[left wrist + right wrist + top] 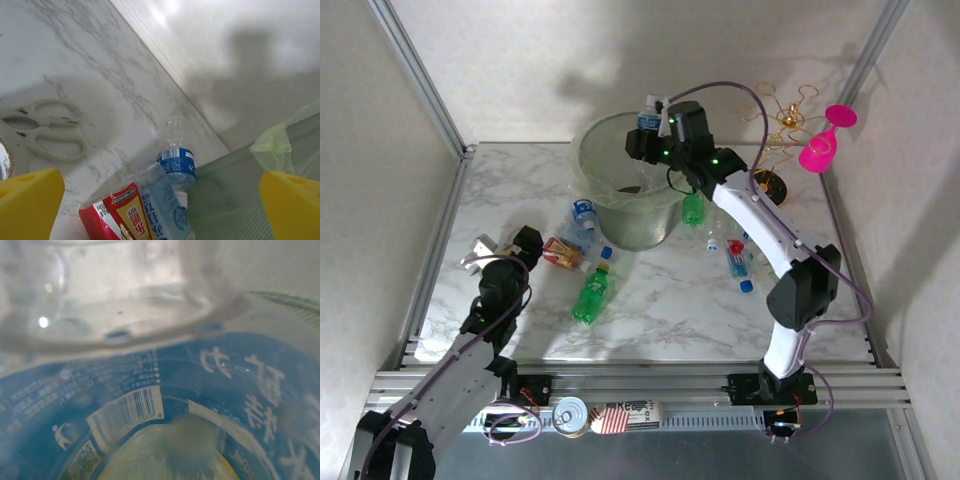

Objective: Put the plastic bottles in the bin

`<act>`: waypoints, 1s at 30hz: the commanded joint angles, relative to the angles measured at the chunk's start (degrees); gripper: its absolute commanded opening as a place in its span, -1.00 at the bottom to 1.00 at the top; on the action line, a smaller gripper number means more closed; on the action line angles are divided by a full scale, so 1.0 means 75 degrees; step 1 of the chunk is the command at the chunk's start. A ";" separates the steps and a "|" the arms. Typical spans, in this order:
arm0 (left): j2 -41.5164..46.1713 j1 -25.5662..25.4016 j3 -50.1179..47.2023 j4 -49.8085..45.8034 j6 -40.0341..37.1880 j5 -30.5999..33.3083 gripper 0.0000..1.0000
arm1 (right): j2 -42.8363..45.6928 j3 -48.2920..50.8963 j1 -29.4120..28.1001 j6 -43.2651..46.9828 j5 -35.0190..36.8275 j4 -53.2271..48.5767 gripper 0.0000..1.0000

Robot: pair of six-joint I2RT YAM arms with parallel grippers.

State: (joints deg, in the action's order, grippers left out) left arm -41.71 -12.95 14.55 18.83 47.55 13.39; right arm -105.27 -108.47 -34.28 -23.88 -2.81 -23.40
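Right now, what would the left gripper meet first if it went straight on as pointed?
Most likely the clear bottle with pale blue print, beside the red pack, centred ahead of the left gripper's open jaws; depth is unclear.

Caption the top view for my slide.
Right tool holds a blue-labelled bottle over the bin; other bottles lie on the table.

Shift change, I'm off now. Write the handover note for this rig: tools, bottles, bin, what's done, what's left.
Right tool: shut on a blue-labelled bottle, held above the bin.
Left tool: open, empty, low at the left of the table.
On the table: green bottle in front of the bin, clear bottle at its left, second green bottle at its right, small bottles further right.
Done: bin contents unclear.
Left: drop the held one, collect the rest.
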 commanded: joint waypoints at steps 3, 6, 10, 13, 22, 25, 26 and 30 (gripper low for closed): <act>0.0173 0.0063 0.0379 -0.0767 -0.0271 -0.0629 0.99 | -0.0676 -0.1175 -0.0192 0.0621 0.0667 -0.0762 0.38; 0.0121 0.0063 0.0495 -0.1037 -0.0427 -0.0918 0.99 | -0.0829 -0.1430 -0.0268 0.0737 0.0901 -0.0762 0.55; 0.0011 0.0069 0.0603 -0.1172 -0.0559 -0.1176 0.99 | -0.0795 -0.1632 -0.0280 0.0837 0.1059 -0.0703 0.69; -0.0092 0.0064 0.0630 -0.1068 -0.0563 -0.1334 0.99 | -0.0613 -0.1678 -0.0286 0.0968 0.1143 -0.0626 0.73; -0.0541 0.0051 0.0869 -0.0163 -0.0785 -0.2602 0.99 | 0.0851 -0.0245 -0.0270 0.1470 0.1975 -0.0031 0.82; -0.0648 0.0010 0.0885 0.0215 -0.0748 -0.2717 0.99 | 0.1556 0.0733 -0.0269 0.1497 0.2384 0.0370 0.83; -0.0649 -0.0005 0.0868 0.0319 -0.0711 -0.2694 0.99 | 0.1784 0.1059 -0.0270 0.1496 0.2542 0.0489 0.84; -0.0669 -0.0100 0.0826 0.0677 -0.0537 -0.2514 0.99 | 0.2551 0.2151 -0.0225 0.1474 0.3053 0.0659 0.86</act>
State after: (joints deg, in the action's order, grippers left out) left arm -46.68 -13.23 19.35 19.38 43.09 -4.82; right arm -88.71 -96.62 -35.88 -13.85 15.29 -21.19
